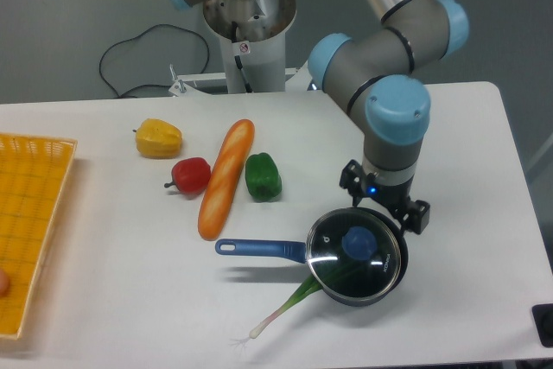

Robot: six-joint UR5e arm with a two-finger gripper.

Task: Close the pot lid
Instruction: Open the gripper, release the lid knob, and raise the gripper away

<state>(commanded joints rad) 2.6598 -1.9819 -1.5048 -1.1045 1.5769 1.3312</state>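
Observation:
The dark pot (380, 287) stands at the front right of the table, its long blue handle (259, 249) pointing left. The glass pot lid (333, 252) with its blue knob (359, 244) lies on top of the pot and covers it. A green onion (285, 304) sticks out from under the lid's front left edge onto the table. My gripper (385, 212) hovers just above and behind the knob, apart from it, open with nothing between its fingers.
A long bread loaf (225, 178), a green pepper (263, 175), a red pepper (191, 175) and a yellow pepper (159, 137) lie left of the arm. A yellow basket (30, 213) sits at the left edge. The robot base (248, 23) stands behind.

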